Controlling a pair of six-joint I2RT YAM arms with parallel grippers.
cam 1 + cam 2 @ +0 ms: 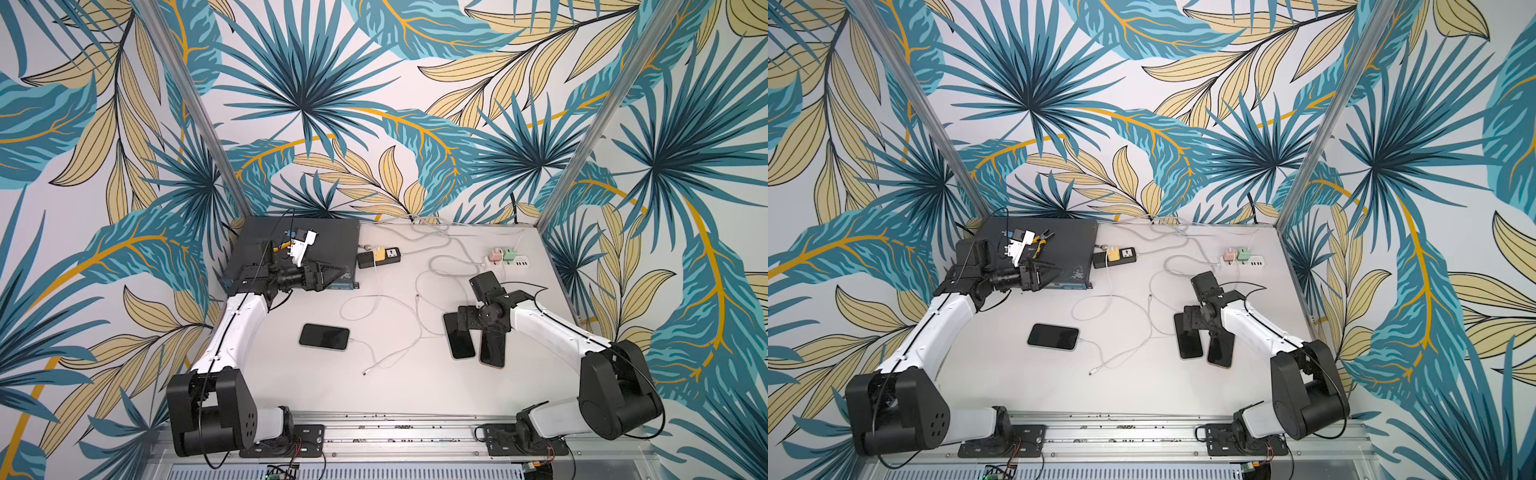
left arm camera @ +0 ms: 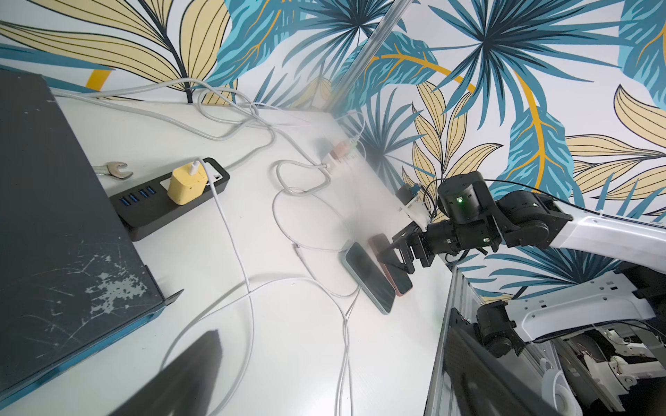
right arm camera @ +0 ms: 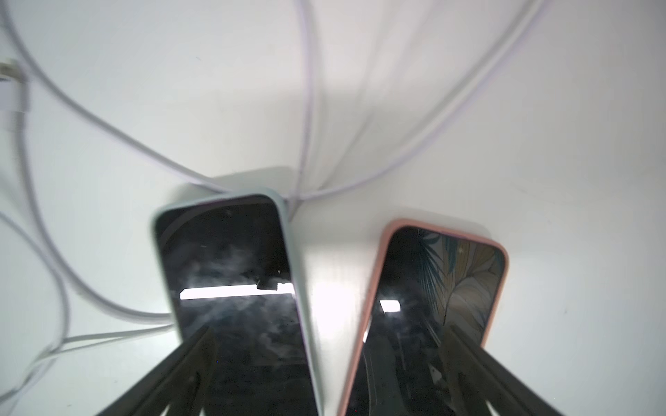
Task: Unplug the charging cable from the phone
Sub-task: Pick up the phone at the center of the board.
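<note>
A black phone [image 1: 324, 336] [image 1: 1054, 336] lies flat at mid-table with a white charging cable [image 1: 354, 341] [image 1: 1082, 341] plugged into its right end. My right gripper [image 1: 467, 328] [image 3: 331, 345] hovers open just over two other phones lying side by side, one in a pale blue case [image 3: 230, 270] [image 1: 459, 345] and one in a pink case [image 3: 443, 288] [image 1: 492, 353]. Its fingers [image 3: 201, 360] hold nothing. White cables run under the pale blue phone. My left gripper [image 1: 334, 275] [image 2: 335, 367] stands open and empty over the front edge of a dark box.
The dark box [image 1: 299, 241] fills the back left corner, with pliers [image 1: 1042, 239] on it. A black power strip with a yellow charger [image 1: 379, 257] and a wrench [image 2: 113, 169] sit beside it. A white strip with pink and green chargers [image 1: 509, 259] is at back right. A loose cable end [image 1: 365, 373] lies at centre.
</note>
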